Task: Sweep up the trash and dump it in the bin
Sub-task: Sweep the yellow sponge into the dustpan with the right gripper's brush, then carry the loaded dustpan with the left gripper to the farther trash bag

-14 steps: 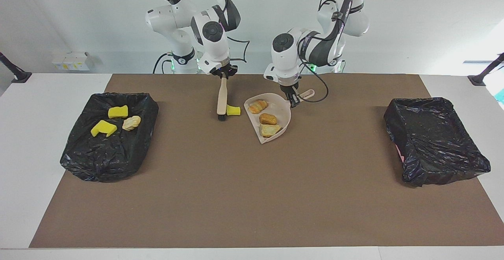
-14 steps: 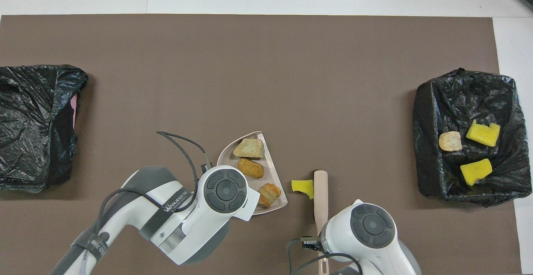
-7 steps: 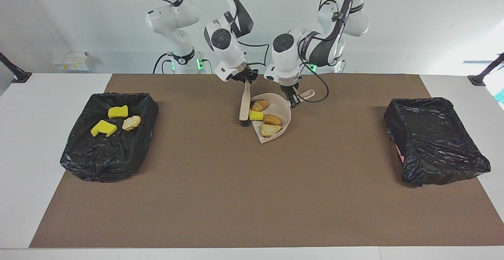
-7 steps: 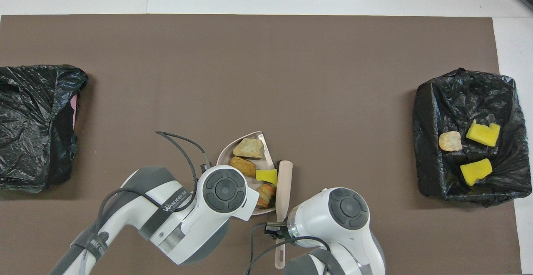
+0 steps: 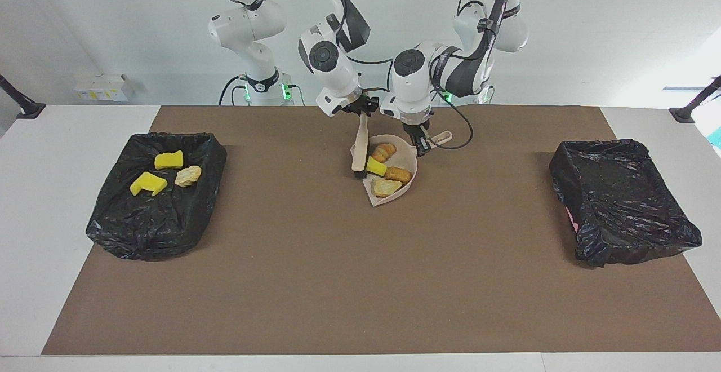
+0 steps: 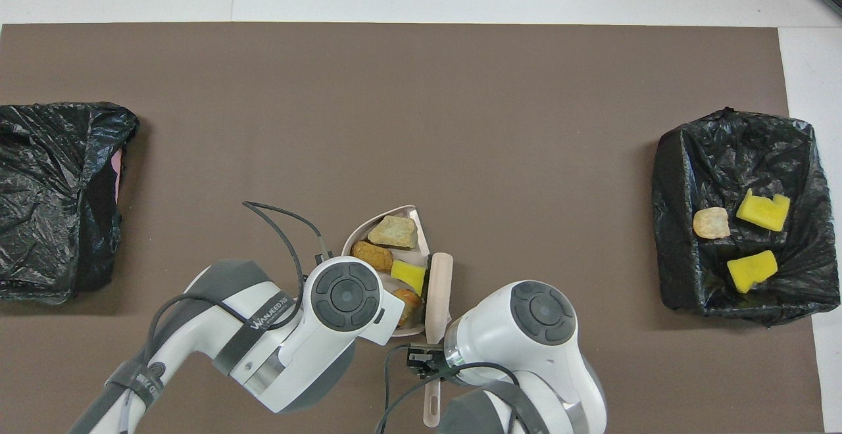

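On the left arm's grey band (image 6: 263, 319), "WANJEED" lettering, partly unreadable. Beneath the wrist, left gripper hidden from overhead. Left gripper (image 5: 421, 144) fingers clenched on the beige dustpan (image 5: 410, 185) handle; right gripper (image 5: 363, 110) fingers clenched on the brush (image 5: 359, 149). Mid-desk in the dustpan: yellow sponge piece (image 5: 375, 166), three bread chunks (image 5: 397, 175), one half covered overhead. More trash (image 5: 148, 183) inside the bin (image 5: 141, 231) at the right arm's end; another bin (image 5: 631, 231) at the left arm's end.

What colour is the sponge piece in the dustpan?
Bright yellow sponge piece in the beige dustpan, clearest in the overhead view.
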